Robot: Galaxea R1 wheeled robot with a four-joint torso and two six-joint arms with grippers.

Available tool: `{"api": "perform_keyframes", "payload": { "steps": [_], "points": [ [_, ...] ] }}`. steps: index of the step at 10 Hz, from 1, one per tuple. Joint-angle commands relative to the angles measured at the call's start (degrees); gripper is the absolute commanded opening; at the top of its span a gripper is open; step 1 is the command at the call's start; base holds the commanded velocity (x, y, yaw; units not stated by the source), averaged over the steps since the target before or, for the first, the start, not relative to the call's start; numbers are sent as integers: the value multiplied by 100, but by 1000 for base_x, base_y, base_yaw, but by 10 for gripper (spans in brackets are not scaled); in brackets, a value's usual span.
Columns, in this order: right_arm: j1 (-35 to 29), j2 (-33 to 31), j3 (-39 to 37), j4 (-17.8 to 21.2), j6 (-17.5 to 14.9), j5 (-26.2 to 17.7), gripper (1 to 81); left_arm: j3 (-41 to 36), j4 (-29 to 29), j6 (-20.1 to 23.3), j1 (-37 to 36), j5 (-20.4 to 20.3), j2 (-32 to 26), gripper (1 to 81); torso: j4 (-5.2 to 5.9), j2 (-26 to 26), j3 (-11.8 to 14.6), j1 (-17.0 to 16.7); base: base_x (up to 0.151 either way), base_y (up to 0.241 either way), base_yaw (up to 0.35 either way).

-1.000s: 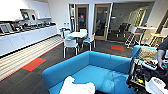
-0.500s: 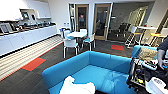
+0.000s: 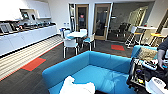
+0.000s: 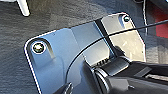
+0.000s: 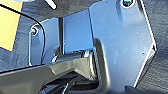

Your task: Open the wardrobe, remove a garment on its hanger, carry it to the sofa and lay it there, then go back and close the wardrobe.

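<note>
You have the blue sofa (image 3: 100,67) straight ahead, with the white garment (image 3: 76,87) lying crumpled on its seat at the near edge. Whether either gripper is released or clenched cannot be told from your wrist views, but neither holds the garment. No readable writing or labels anywhere.

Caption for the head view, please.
White garment lying on the blue sofa, with a white table and chairs behind on dark carpet.
</note>
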State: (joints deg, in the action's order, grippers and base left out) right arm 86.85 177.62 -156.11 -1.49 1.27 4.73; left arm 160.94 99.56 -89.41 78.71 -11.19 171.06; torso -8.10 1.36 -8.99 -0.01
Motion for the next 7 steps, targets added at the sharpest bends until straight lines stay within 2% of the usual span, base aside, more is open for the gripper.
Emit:
{"api": "perform_keyframes", "payload": {
  "steps": [1,4,7],
  "points": [
    [-171,31,21,-9,-13,-324,811,17,63,2,-290,170,-89,811,0,0,0,1,0,0,0],
    [-154,40,21,-9,-13,-315,811,17,63,2,-273,161,-133,811,0,0,0,1,0,0,32],
    [-154,40,21,-9,-13,-323,811,-1,72,2,-273,170,-125,811,0,0,0,1,0,0,252]
  ]
}}
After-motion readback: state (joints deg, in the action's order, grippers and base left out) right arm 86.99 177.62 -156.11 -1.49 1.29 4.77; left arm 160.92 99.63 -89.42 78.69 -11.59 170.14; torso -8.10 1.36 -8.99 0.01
